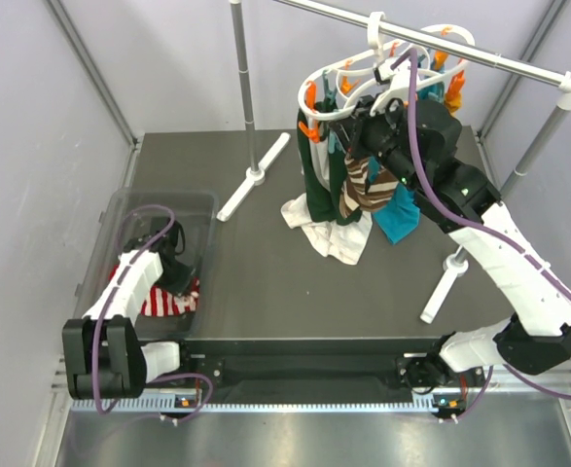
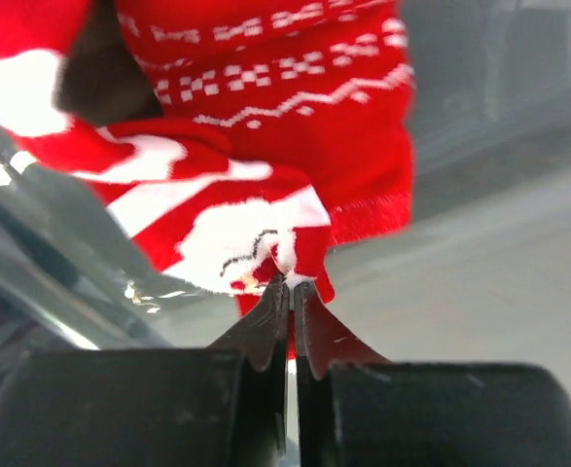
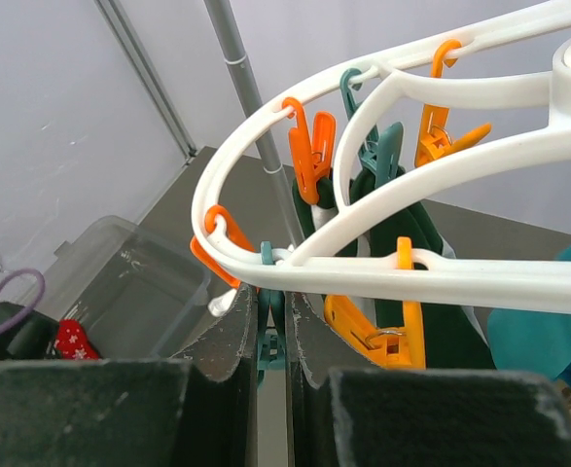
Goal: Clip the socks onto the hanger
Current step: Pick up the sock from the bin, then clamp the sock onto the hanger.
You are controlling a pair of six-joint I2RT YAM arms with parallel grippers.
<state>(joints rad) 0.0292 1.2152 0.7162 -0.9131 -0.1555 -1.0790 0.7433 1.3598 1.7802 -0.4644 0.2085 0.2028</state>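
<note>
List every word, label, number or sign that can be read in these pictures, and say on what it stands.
None can be read. The red-and-white sock carries only knitted zigzag and checker patterns, no letters. The hanger, the teal clip and the clear bin show no print.

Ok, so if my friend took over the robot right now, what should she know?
Left gripper: jaws shut on the red-and-white sock, down in the clear bin.
Right gripper: up at the hanger, jaws shut on a teal clip, it seems.
Done: the brown-and-cream striped sock and others hang from the hanger.
Left: carry the red-and-white sock over and clip it on.
</note>
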